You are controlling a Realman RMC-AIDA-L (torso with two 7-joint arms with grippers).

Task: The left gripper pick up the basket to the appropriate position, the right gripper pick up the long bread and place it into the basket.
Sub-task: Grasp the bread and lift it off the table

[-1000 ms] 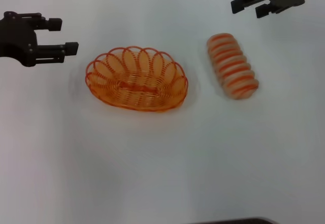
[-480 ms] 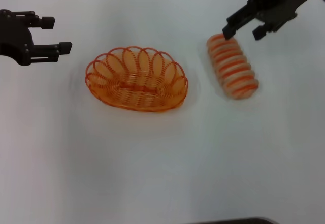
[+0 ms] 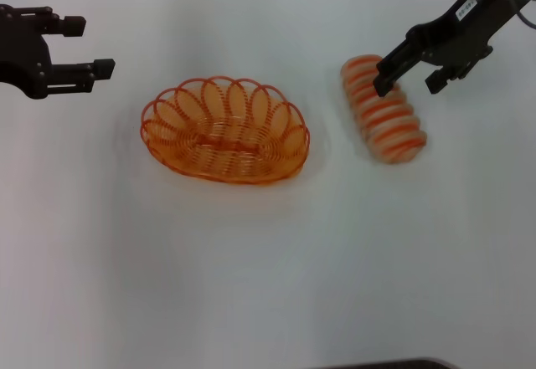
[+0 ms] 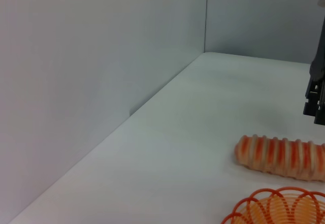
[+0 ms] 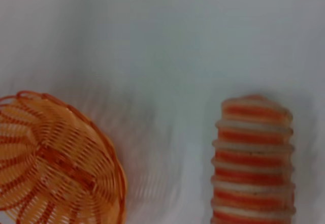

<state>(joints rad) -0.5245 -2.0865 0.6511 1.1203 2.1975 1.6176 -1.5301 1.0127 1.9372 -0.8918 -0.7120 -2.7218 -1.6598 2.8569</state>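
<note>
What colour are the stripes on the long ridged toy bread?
Orange stripes run crosswise on the long tan ridged toy bread; the right wrist view shows them best.

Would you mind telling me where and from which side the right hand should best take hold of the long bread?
Probably mid-length, from above, fingers across its narrow width. The long bread lies flat on the table, apart from the basket, so both long sides are free. Its crosswise ridges may help the fingers seat. The right hand, open, hovers over its far end.

We see the orange wire basket (image 3: 224, 130), the tan long bread (image 3: 383, 109) striped orange, two black grippers, one white-labelled, on a white table (image 3: 268, 269).
</note>
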